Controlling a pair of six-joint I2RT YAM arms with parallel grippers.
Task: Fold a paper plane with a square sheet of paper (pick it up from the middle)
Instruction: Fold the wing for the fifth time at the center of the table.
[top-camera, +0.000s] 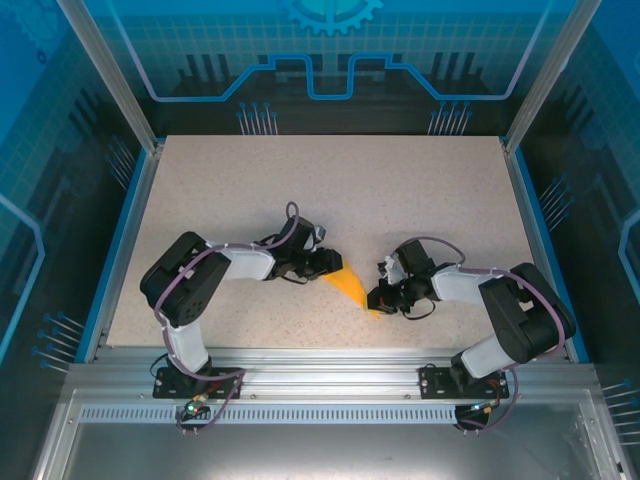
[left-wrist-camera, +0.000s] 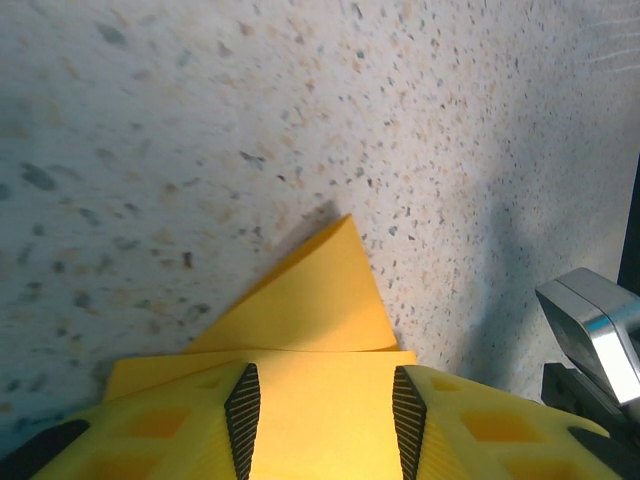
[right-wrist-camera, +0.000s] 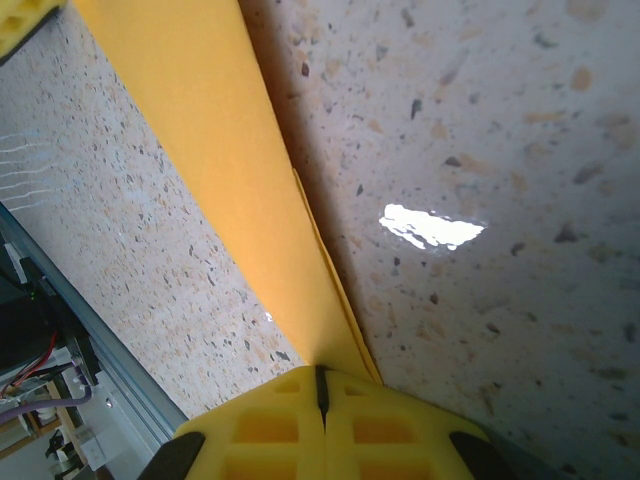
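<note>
The right pincer (right-wrist-camera: 321, 392) is pressed together on one end of the paper (right-wrist-camera: 225, 170), whose folded strip runs straight out from its tips, seemingly lifted a little off the counter (right-wrist-camera: 480, 120). The left pincer (left-wrist-camera: 322, 405) is half spread, its pads (left-wrist-camera: 243, 420) set over the paper's other end, with the pointed tip sticking up a little just ahead of them. The step looks like setting a crease: I judge the right should pinch firmly while the left pins the paper flat, without dragging, so the fold comes out straight.
</note>
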